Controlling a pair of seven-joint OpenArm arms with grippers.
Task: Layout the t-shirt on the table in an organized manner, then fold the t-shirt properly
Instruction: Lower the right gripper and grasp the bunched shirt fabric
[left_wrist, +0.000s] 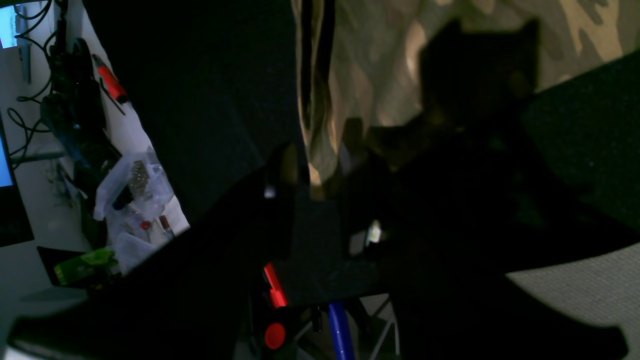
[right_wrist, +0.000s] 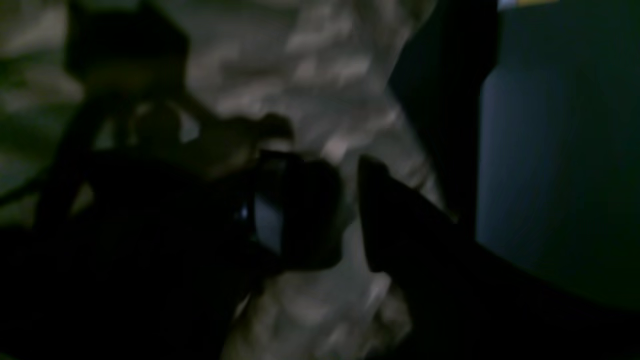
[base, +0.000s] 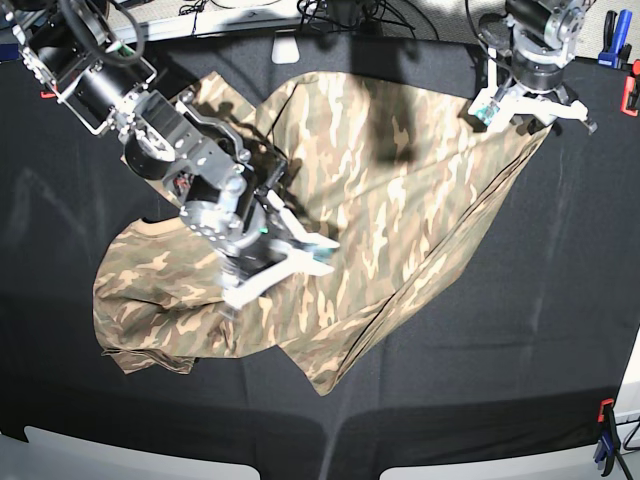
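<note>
**Shirt spread on the table, one corner below the left gripper**

Left wrist view: the left gripper (left_wrist: 312, 200) has its dark fingers (left_wrist: 280, 200) set a little apart, with a corner of the camouflage shirt (left_wrist: 380, 75) showing in the gap, on the table beyond their tips. They are part open and hold nothing. More of the shirt lies beyond the fingertips. The black table (left_wrist: 200, 90) is to the left of the fingers, and a red-handled clamp (left_wrist: 274, 287) is below them.

Right wrist view: dim and blurred. The right gripper (right_wrist: 350, 210) has its two fingers (right_wrist: 310, 215) standing apart, with pale shirt cloth (right_wrist: 320, 60) showing in the gap and ahead of the tips. I cannot tell whether they touch it.

Base view: the right gripper (base: 275, 262) hangs spread over the middle of the shirt (base: 400, 190), cloth on all sides of it. The left gripper (base: 530, 105) is at the shirt's far corner, which lies on the table below it. The shirt lies crumpled on the table (base: 560, 300).
</note>
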